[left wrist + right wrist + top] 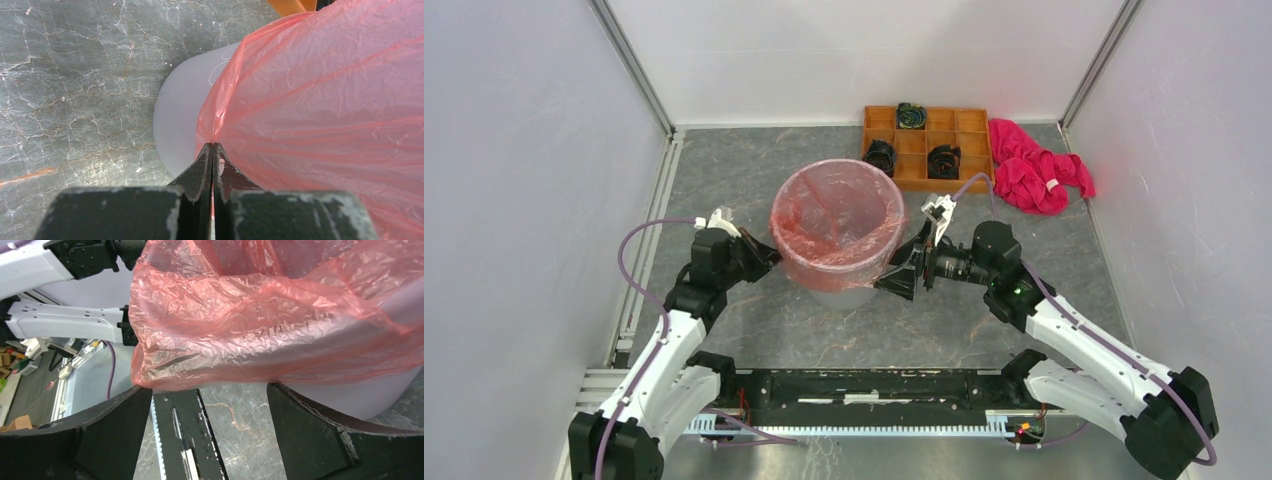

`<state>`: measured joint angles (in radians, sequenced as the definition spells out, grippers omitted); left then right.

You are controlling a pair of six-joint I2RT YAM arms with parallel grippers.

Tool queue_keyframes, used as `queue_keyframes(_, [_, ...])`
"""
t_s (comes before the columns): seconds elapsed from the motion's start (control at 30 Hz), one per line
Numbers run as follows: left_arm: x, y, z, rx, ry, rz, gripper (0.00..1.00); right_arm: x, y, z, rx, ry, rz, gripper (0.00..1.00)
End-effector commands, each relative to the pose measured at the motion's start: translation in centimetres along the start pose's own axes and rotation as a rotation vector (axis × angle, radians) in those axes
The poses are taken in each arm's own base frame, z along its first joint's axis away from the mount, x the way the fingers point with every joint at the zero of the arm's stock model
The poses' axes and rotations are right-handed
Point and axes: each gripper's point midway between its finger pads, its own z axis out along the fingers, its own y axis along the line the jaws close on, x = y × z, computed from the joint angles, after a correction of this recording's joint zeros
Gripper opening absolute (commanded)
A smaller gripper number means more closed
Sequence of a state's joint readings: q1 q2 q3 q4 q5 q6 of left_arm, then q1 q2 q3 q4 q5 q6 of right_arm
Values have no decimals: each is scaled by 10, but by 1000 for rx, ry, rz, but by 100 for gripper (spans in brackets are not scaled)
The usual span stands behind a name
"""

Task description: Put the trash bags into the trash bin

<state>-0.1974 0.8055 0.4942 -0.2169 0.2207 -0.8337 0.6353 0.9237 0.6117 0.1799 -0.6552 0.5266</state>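
The light-grey trash bin (849,293) stands upright mid-table. The translucent red-orange trash bag (836,222) lines it, its edge folded over the rim and down the outside. My left gripper (769,256) is at the bin's left side, shut on a pinch of the bag (300,95) beside the bin wall (177,120). My right gripper (894,275) is at the bin's right side, open, its fingers (305,425) just below the bag's hanging edge (225,335), holding nothing.
An orange-brown compartment tray (927,145) with black rolls sits behind the bin. A magenta-pink cloth (1034,170) lies to its right. White walls enclose the table on three sides. The arm base rail (874,385) runs along the near edge.
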Motion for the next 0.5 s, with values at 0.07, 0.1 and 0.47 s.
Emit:
queue_keyframes(0.07, [-15,-15,-7,37,-33,81,2,10,-5,-9,40,8,-67,93])
queue_keyframes(0.1, [-16,-15,-6,36,-35,84,2,12,-3,-12,36,9,-78,94])
queue_keyframes(0.47, [-21,-19,-4,34,-36,103,2,-7,10,-12,25,-22,-138,98])
